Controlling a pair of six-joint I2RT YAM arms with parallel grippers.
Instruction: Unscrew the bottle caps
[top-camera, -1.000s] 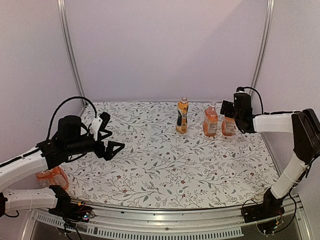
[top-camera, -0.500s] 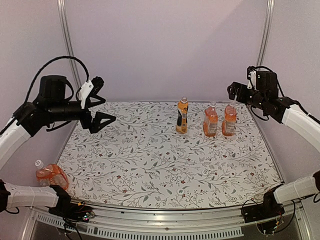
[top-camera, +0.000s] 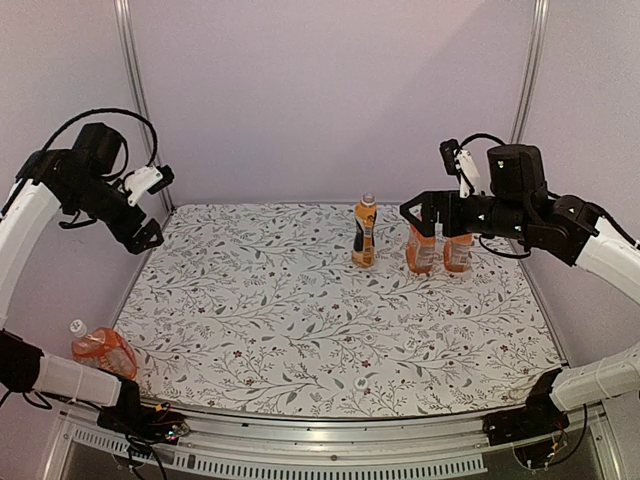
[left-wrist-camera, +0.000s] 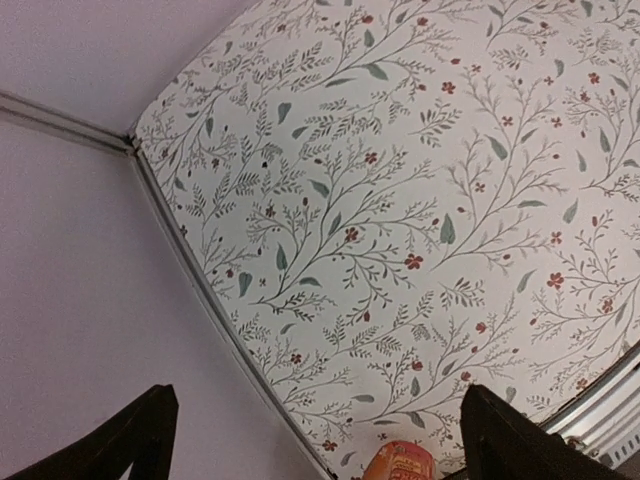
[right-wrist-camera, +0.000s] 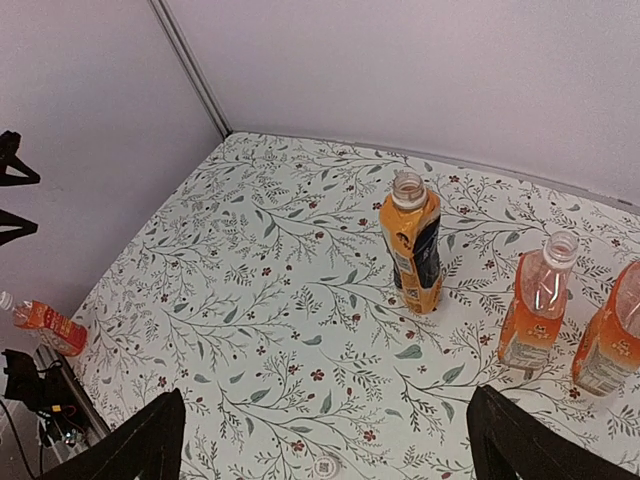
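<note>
Black left end effector (top-camera: 152, 208) raised high, spread | right end effector (top-camera: 436, 186) raised, spread

Three bottles stand upright in a row toward the far right of the table (top-camera: 300, 330). The slim bottle (right-wrist-camera: 412, 245), taller, carries an orange-and-dark label and its neck is open. Well apart to its right is the middle bottle (right-wrist-camera: 535, 305), squat and orange-labelled, its clear neck also open. Just beside that stands the right-hand bottle (right-wrist-camera: 612, 340), whose top cannot be made out. The fourth bottle (top-camera: 105, 352) lies on its side at the near left corner, a white cap (top-camera: 77, 327) on its neck.
</note>
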